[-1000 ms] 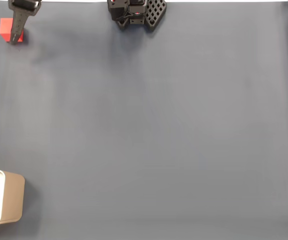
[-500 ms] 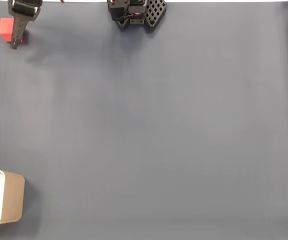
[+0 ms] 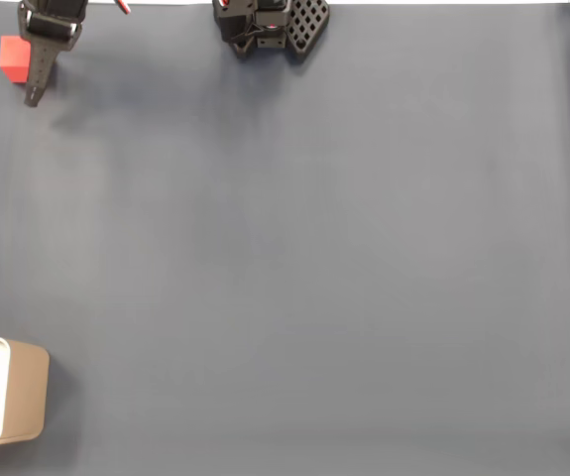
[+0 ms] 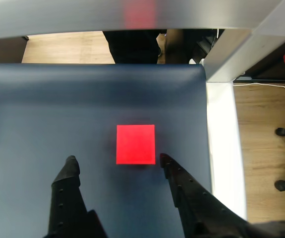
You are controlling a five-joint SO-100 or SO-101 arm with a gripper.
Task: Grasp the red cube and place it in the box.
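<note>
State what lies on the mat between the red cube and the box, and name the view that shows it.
Nothing: in the fixed view, the stretch of dark mat between the red cube and the box is bare.

We see the gripper (image 4: 117,161) spread wide above the red cube (image 4: 136,144), bare mat (image 3: 294,258) running unobstructed to the box (image 3: 7,392)
</note>
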